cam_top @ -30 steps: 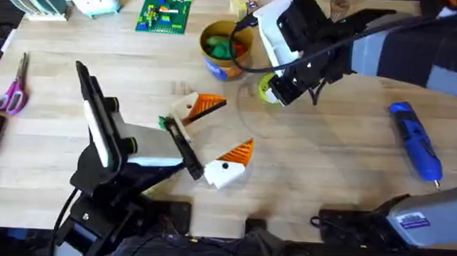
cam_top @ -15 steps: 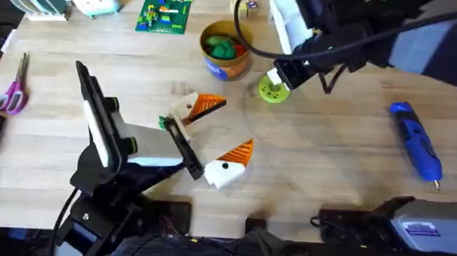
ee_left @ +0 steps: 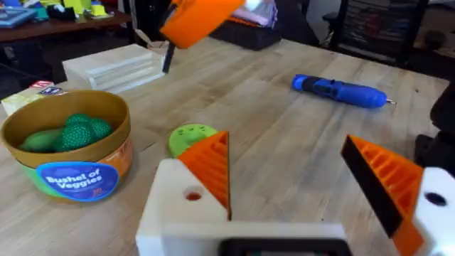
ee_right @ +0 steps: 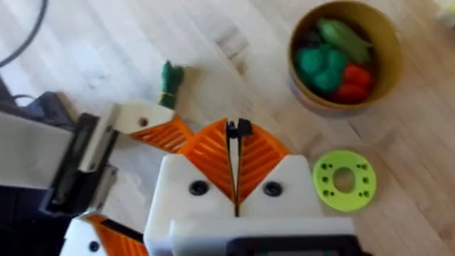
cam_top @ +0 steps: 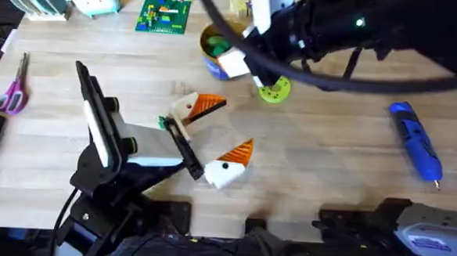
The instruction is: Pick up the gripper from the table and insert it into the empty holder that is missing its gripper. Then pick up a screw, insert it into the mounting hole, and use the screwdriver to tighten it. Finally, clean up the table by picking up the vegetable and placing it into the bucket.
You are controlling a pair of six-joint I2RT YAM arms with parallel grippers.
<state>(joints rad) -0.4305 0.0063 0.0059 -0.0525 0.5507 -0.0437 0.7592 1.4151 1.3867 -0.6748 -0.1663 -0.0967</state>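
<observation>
While its 2 orange pads are pressing together on a small black screw, the right gripper (ee_right: pixel 235 153) is hanging above the table (cam_top: pixel 329 157). The left gripper (ee_left: pixel 284 178) is spreading its fingers (nothing between). The bucket (ee_right: pixel 346 52) is holding green vegetables at upper middle; the screwdriver (cam_top: pixel 416 142) is lying at right.

A robotics lab or workshop: a pale wooden table (cam_top: pixel 329 157) carries scissors (cam_top: pixel 13 89), a toy brick plate (cam_top: pixel 165 15) and a blue powered screwdriver (cam_top: pixel 416 142) well beyond the fingers (ee_left: pixel 210 167), with dark shelving (ee_left: pixel 384 28) and office chairs (ee_left: pixel 263 21) behind.
</observation>
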